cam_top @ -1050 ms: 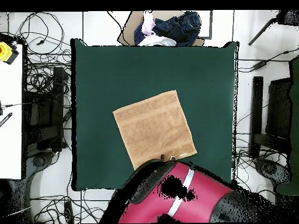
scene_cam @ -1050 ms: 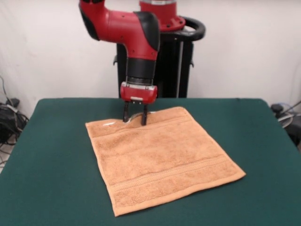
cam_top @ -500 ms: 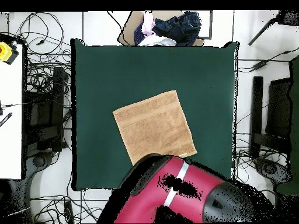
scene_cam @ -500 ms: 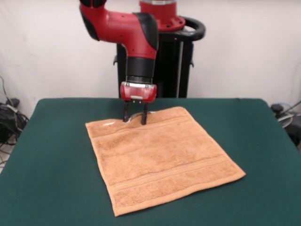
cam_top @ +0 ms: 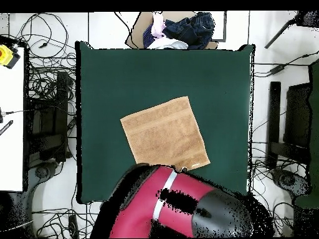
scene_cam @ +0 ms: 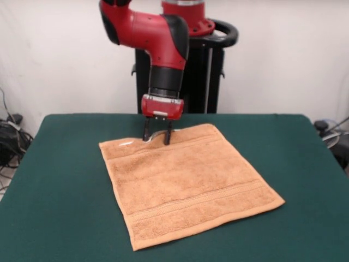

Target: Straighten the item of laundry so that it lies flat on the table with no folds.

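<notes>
Laundry here is a single orange-tan towel (scene_cam: 188, 183), and it lies spread out near the middle of the dark green counter (scene_cam: 305, 164), turned at an angle to the counter's edges. No fold shows across its face. Two woven stripe bands can be counted in the front view: one runs near the towel's near edge, the other near its far edge. One small white tag (scene_cam: 126, 143) sits at the far left corner in that view.

One red and black arm (scene_cam: 158, 38) comes down over the towel's far edge. Its gripper (scene_cam: 156, 138) has two dark fingers (scene_cam: 146, 132), set apart and released, with their tips at the towel's far hem. Between them the hem looks slightly raised, though whether the tips press on the cloth cannot be told.

From overhead, the arm hides the gripper and the towel's edge toward the robot's base; the rest of the towel (cam_top: 163, 134) shows as one flat square.
</notes>
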Available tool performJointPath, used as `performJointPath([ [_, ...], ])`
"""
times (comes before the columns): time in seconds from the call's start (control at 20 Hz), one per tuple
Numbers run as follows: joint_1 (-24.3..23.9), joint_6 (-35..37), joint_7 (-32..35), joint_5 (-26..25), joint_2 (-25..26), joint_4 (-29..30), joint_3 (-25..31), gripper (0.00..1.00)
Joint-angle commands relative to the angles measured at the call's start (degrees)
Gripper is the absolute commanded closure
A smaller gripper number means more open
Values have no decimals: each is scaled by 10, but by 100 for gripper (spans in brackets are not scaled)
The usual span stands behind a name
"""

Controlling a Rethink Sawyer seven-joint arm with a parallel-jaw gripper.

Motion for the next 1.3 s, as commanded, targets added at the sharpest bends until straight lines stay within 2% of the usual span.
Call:
performJointPath([
  [0.05, 16, 248, 19, 99, 76, -101, 11, 0],
  [0.35, 28, 280, 17, 101, 47, -78, -6, 0],
  [0.75, 27, 290, 23, 79, 32, -64, -14, 0],
  [0.95, 25, 309, 19, 63, 2, -42, -22, 0],
  [1.3, 25, 404, 6, 22, -125, 12, -19, 0],
])
